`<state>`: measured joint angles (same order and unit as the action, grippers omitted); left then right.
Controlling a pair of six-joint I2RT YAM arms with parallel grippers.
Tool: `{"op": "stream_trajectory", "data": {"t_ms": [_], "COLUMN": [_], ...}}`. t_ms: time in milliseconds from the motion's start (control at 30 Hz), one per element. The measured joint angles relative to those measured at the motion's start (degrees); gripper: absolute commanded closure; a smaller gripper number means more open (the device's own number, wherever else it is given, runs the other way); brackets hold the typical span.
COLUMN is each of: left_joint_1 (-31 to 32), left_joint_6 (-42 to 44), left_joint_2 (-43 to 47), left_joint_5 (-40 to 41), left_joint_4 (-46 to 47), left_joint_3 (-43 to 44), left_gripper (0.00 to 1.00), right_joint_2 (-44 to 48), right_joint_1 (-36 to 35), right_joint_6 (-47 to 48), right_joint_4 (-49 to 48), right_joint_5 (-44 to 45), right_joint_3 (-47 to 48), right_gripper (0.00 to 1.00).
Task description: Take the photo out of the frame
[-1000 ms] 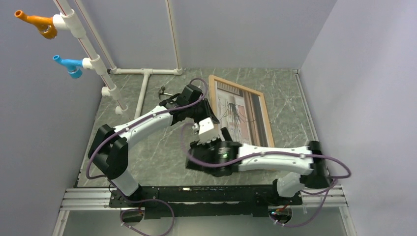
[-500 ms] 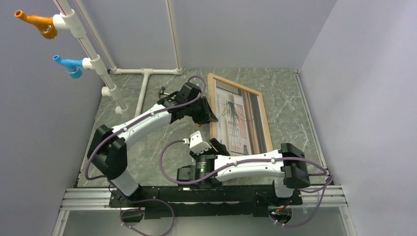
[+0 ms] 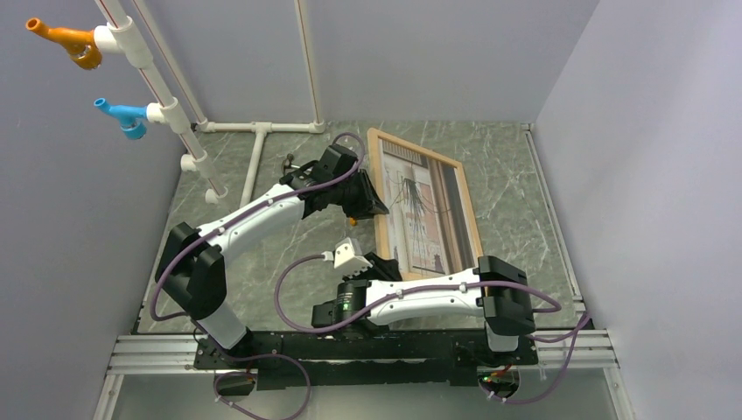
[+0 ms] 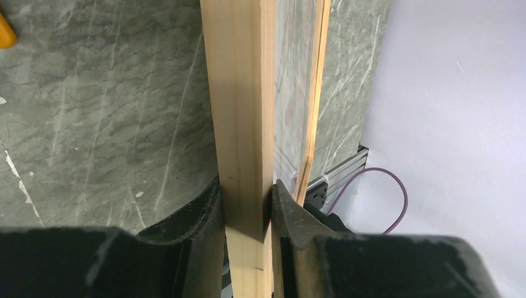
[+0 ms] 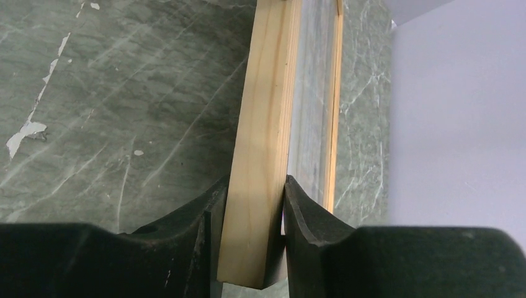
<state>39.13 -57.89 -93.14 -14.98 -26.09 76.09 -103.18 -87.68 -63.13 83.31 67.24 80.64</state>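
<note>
White pipe structure is standing at the back left of the green marble table, carrying an orange fitting and a blue fitting up high. A small dark object is lying by the pipe foot, too small to identify. A small orange piece is lying just left of the frame, between the two wrists. Both arms are reaching in, one from the left and one from the right, and meeting at the frame.

The frame, thin light wood, is sitting right of centre, tilting with its left long rail raised. The photo is sitting inside it, face up: beige and brown, vertical brown stripes, dark wispy plant shape.

Left gripper is pinching the raised rail, both fingers pressing the wood. Right gripper is clamping the same rail nearer the bases, fingers narrowed onto either face.
</note>
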Motion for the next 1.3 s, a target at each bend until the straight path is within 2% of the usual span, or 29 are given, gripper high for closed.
{"op": "stream_trajectory", "data": {"t_ms": [100, 167, 200, 233, 400, 467, 533, 733, 867, 1000, 1167, 1300], "left_joint_1": [-0.07, -0.09, -0.15, -0.28, -1.31, -2.08, -3.39, -8.81, -13.03, -14.21, -14.19, -14.19], "left_joint_6": [-0.28, -0.31, -0.28, -0.31, 0.04, 1.07, 2.14, 7.82, 12.76, 17.2, 21.16, 22.45], "left_joint_2": [0.0, 0.0, 0.0, 0.0, 0.48, 1.81, 3.91, 13.22, 21.66, 31.58, 41.24, 45.27], "left_joint_5": [0.2, 0.33, 0.33, 0.31, -0.35, -0.26, -0.13, -0.09, 1.68, 4.94, 6.95, 7.76], "left_joint_4": [0.17, 0.37, 0.52, 0.66, 1.97, 2.12, 1.81, 0.57, -2.19, -4.72, -6.91, -9.18], "left_joint_3": [0.02, 0.02, 0.02, 0.02, -0.13, -0.94, -1.49, -1.73, -2.21, -4.13, -7.43, -10.67], "left_gripper": [1.0, 1.0, 0.96, 0.91, 0.46, 0.35, 0.29, 0.17, 0.14, 0.13, 0.13, 0.13], "right_joint_2": [0.0, 0.0, 0.0, 0.0, 0.57, 1.55, 2.73, 10.58, 19.74, 27.34, 28.94, 28.94], "right_joint_1": [0.37, 0.5, 0.57, 0.63, 1.33, 1.73, 2.14, 4.76, 8.15, 12.55, 14.47, 14.4], "right_joint_6": [-0.09, -0.09, -0.11, -0.11, -0.11, -0.04, 0.15, 6.88, 19.17, 30.84, 37.55, 40.7], "right_joint_4": [0.0, 0.0, 0.0, 0.0, -0.39, -0.26, -0.26, -5.57, -18.56, -30.36, -39.34, -45.09], "right_joint_5": [0.15, 0.35, 0.48, 0.72, 2.82, 3.56, 3.98, 4.52, 3.32, 0.42, -1.4, -3.56], "right_joint_3": [0.0, -0.02, -0.02, -0.02, -0.02, 0.0, 0.0, -0.87, -6.45, -10.03, -9.44, -8.57], "right_gripper": [0.99, 1.0, 1.0, 1.0, 1.0, 1.0, 1.0, 1.0, 1.0, 1.0, 1.0, 1.0]}}
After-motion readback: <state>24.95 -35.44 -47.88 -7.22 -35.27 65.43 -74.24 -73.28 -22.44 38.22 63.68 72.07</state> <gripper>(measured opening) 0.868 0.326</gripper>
